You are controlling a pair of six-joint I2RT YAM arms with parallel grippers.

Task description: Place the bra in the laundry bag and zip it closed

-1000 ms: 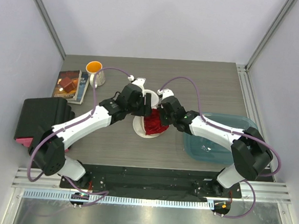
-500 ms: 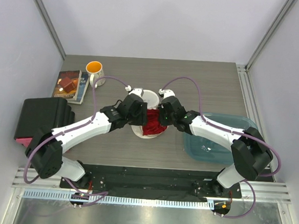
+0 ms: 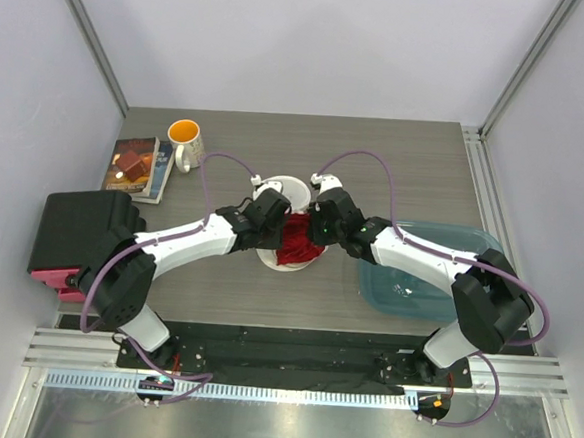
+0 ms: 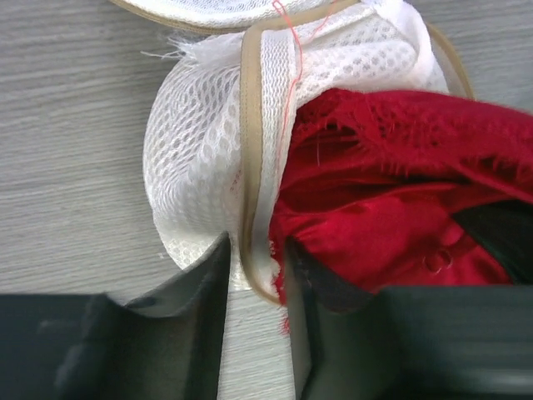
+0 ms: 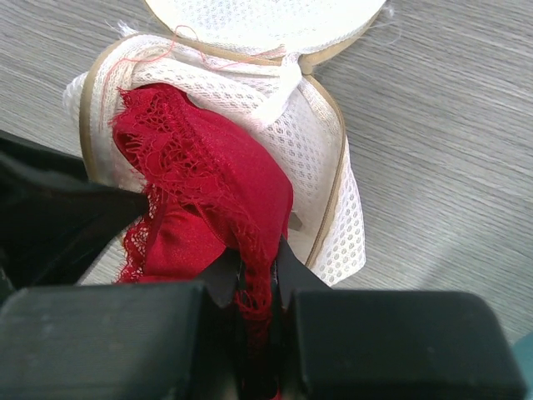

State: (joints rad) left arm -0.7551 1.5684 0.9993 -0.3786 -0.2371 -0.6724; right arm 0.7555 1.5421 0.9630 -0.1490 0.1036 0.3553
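Observation:
The white mesh laundry bag lies open at the table's middle, its round flap folded back behind it. The red lace bra sits partly inside the opening. My left gripper is at the bag's left side. In the left wrist view it is nearly closed on the tan zipper rim of the bag, with the bra just to its right. My right gripper is shut on the bra's lace edge over the bag, as the right wrist view shows.
A white mug with orange inside and a book are at the back left. A black case is at the left edge. A teal bin stands to the right under my right arm.
My left gripper has moved from above the bag's back left down to its near left rim and closed on it. My right gripper has held the bra nearly still.

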